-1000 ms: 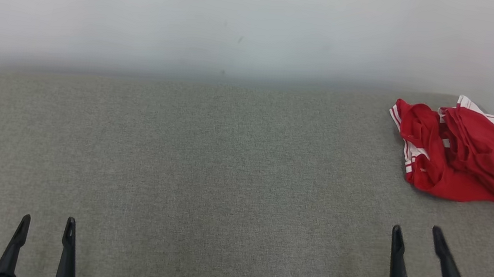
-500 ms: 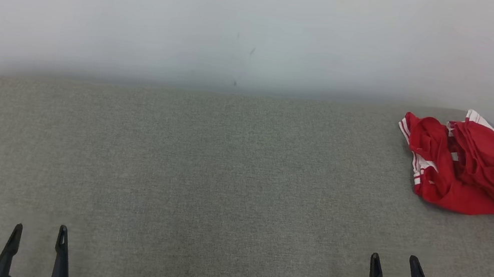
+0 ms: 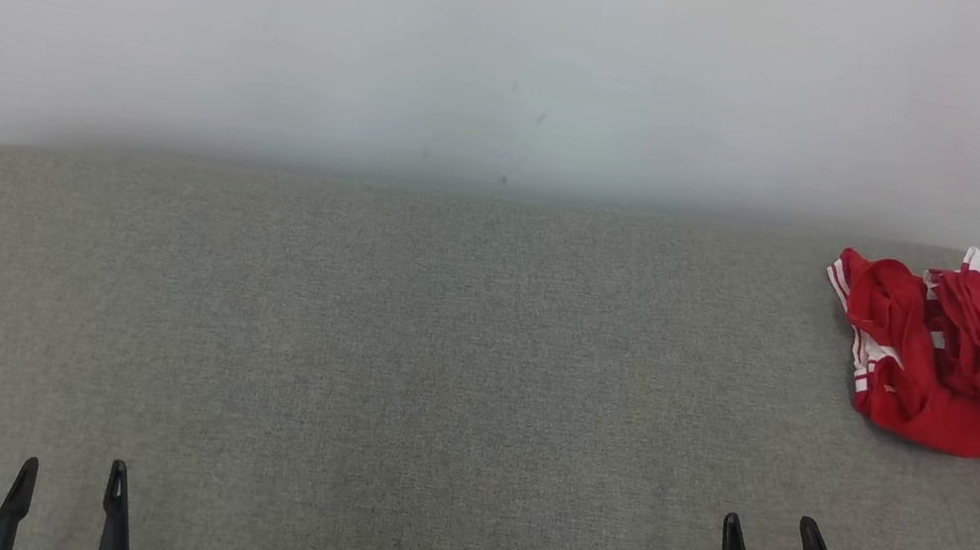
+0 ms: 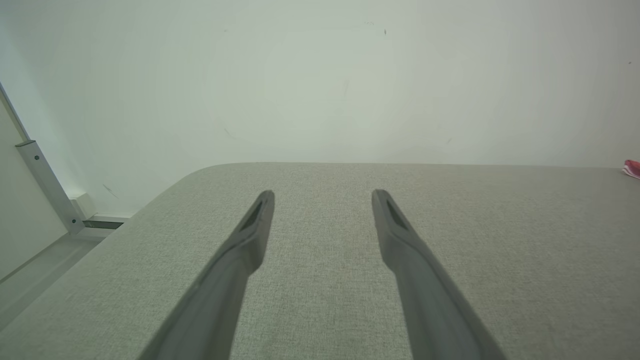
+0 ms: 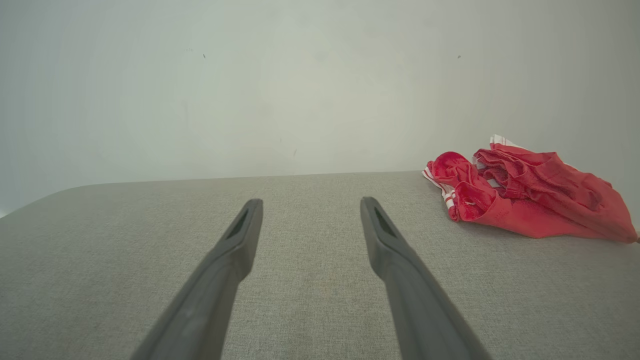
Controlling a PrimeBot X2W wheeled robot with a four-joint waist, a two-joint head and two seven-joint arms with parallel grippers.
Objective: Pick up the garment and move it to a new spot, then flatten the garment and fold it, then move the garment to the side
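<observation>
The red garment (image 3: 967,369) with white stripes lies rumpled at the far right of the grey surface (image 3: 396,349), close to the wall (image 3: 490,43) and well apart from both grippers. The left gripper (image 3: 74,469) and the right gripper (image 3: 768,522) have their fingers spread and hold nothing. I see no clean fold, so this fits a heap waiting to be picked up, or a loose fold already put aside. The head view cuts off its right edge, and its layers I cannot make out
</observation>
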